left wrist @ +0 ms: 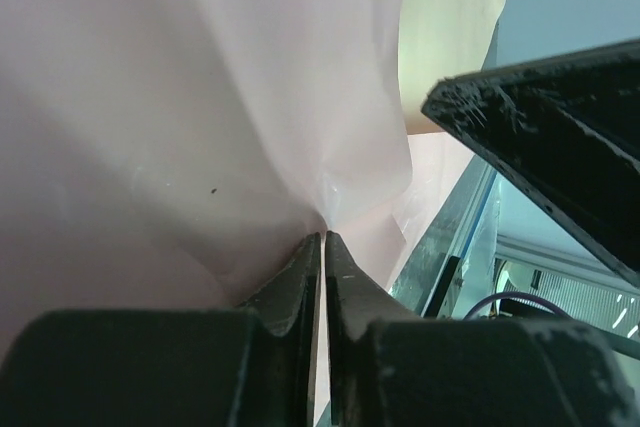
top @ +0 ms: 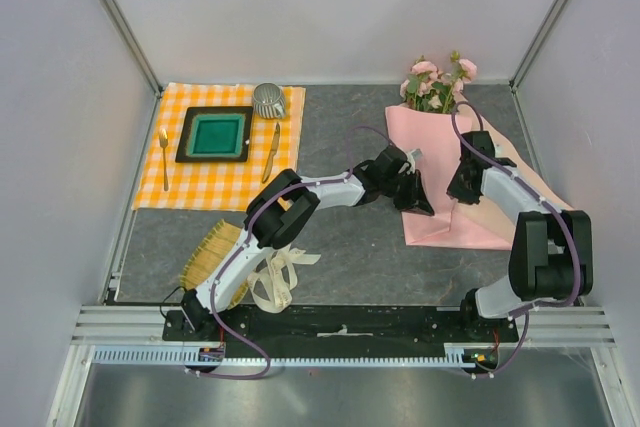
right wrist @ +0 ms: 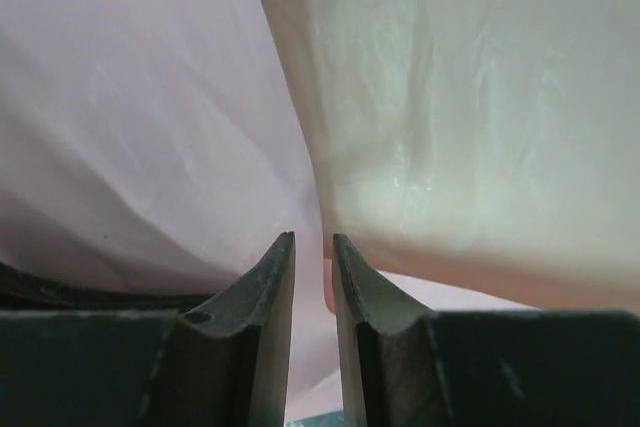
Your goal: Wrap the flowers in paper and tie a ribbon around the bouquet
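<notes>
Paper (top: 440, 162) lies between both pincers, flowers (top: 437, 82) beyond them; ribbon (top: 278, 275) sits well to the left of the left gripper (top: 412, 187).

You see the paper (top: 432, 162) in plain pale pink, and the flowers (top: 437, 82) pink with green leaves. The cloth (top: 205, 182) has orange and white checks. On it the tray (top: 186, 137) is black with a green middle. The mat (top: 207, 259) is yellow-green, the ribbon (top: 277, 277) cream. Both arms are white and black, with purple cables.

Thin pink paper (top: 430, 147) faintly glossy, checked cloth (top: 215, 187) matt, woven bamboo mat (top: 210, 262) rough
</notes>
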`<state>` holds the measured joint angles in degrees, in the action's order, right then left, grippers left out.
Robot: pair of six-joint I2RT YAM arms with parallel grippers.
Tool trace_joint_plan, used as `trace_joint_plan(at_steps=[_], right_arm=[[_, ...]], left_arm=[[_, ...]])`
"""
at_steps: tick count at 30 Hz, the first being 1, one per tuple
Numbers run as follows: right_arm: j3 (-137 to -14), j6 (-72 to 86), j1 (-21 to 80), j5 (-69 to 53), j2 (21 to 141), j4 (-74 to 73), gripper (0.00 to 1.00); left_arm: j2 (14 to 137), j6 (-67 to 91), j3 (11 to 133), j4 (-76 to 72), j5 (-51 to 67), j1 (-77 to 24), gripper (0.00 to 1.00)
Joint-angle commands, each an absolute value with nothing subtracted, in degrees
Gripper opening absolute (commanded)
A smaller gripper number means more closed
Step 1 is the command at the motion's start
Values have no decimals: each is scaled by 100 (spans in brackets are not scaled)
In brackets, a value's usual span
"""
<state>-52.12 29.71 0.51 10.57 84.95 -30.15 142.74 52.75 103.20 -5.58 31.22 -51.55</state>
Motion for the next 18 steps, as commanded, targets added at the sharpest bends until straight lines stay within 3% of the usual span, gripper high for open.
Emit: trace_joint_plan(at_steps=[1,10,18], right_arm=[[-5467,2821,26,1520,8876,-2848,27],[-5090,2751,44,1389,9325,-2330,14],[-4597,3286,316,458,9457,-1855,10]], left_arm=[[14195,4948,10520,-352,3129,-5133,12],[14028,4887,10679,-185,3568,-5115,26],[13922,4782,10626,-36,3639,-4992,26]])
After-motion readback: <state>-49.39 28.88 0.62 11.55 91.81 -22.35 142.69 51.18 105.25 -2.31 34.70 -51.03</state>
